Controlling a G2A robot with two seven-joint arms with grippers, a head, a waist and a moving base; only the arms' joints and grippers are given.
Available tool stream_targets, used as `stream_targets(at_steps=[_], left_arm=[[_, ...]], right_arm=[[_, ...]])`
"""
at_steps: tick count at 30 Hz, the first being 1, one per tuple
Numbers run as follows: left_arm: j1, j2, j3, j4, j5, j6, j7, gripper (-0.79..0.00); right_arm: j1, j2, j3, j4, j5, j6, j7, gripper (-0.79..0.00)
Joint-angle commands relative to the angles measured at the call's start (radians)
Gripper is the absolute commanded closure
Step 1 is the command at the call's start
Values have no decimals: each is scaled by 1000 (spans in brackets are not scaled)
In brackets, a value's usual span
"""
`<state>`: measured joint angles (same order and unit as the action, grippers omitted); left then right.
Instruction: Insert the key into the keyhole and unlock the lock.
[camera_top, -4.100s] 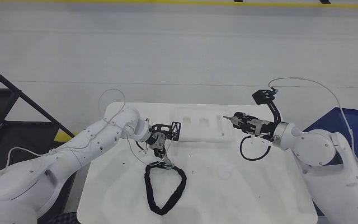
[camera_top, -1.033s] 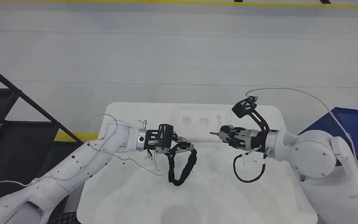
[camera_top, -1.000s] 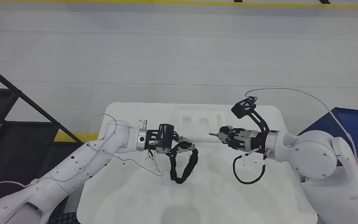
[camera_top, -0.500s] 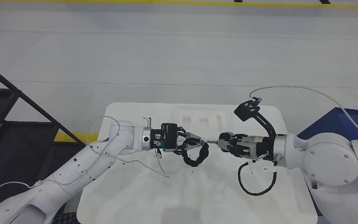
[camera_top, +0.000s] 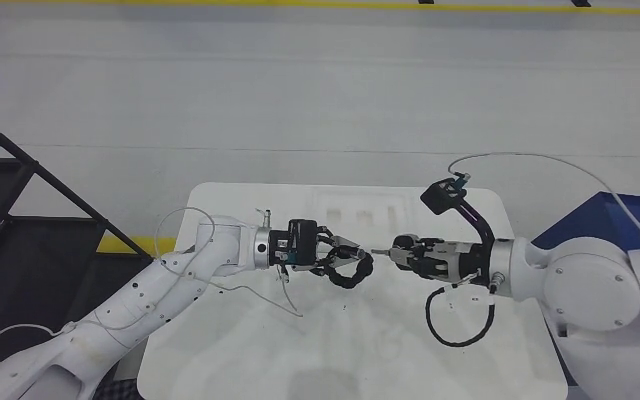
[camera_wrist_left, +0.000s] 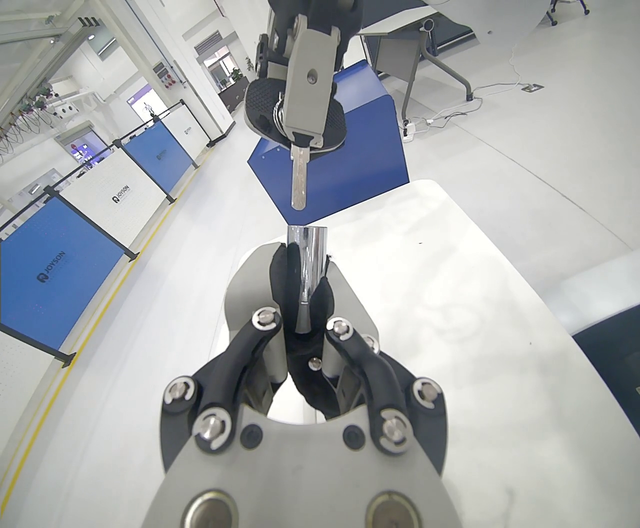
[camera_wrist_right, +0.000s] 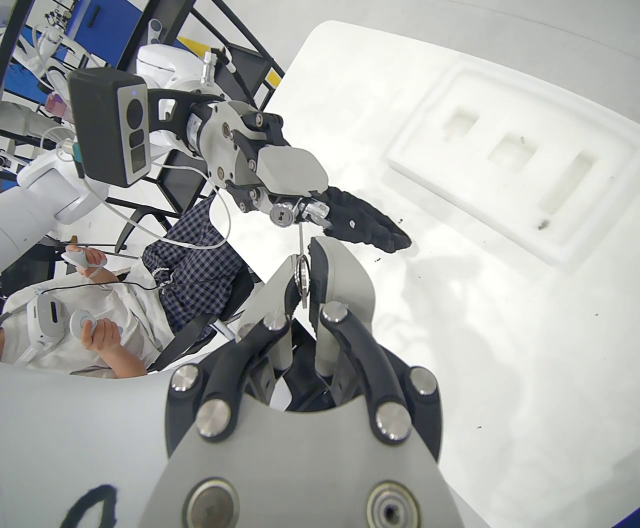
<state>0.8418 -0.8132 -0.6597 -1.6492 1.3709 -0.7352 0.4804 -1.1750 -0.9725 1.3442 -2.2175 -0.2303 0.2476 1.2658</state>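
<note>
The left end effector (camera_wrist_left: 301, 264) grasps the one lock (camera_wrist_left: 309, 247). The right end effector (camera_wrist_right: 306, 262) grasps the one key (camera_wrist_left: 298, 176), near the lock.

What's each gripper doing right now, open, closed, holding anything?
Left gripper: closed on the lock.
Right gripper: closed on the key.

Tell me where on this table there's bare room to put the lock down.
The widest bare stretch of the table is its near half, between the arms and the near edge. A smaller patch lies beside the foam tray on the left arm's side. Crowded: mid-table, where the left gripper holds the lock facing the key in the right gripper.
</note>
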Motion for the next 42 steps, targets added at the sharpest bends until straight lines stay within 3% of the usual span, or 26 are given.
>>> stream_targets(at_steps=[1,4,12,19,30,42], left_arm=[[0,0,0,0,0,0,0,0],[16,-4,-3,1,13,38,-17,0],[33,-41,20,21,111,193,100,0],[45,-75,48,44,202,321,150,0],[65,-113,49,64,181,356,113,0],[105,-122,3,31,252,396,84,0]], right_arm=[[-10,2,9,-8,2,19,-2,0],[-15,7,27,-38,0,66,23,0],[-4,21,35,-116,-42,192,107,0],[6,29,-3,-132,-77,236,70,0],[5,43,-27,-132,-80,294,12,0],[-4,58,-24,-125,-55,345,-38,0]])
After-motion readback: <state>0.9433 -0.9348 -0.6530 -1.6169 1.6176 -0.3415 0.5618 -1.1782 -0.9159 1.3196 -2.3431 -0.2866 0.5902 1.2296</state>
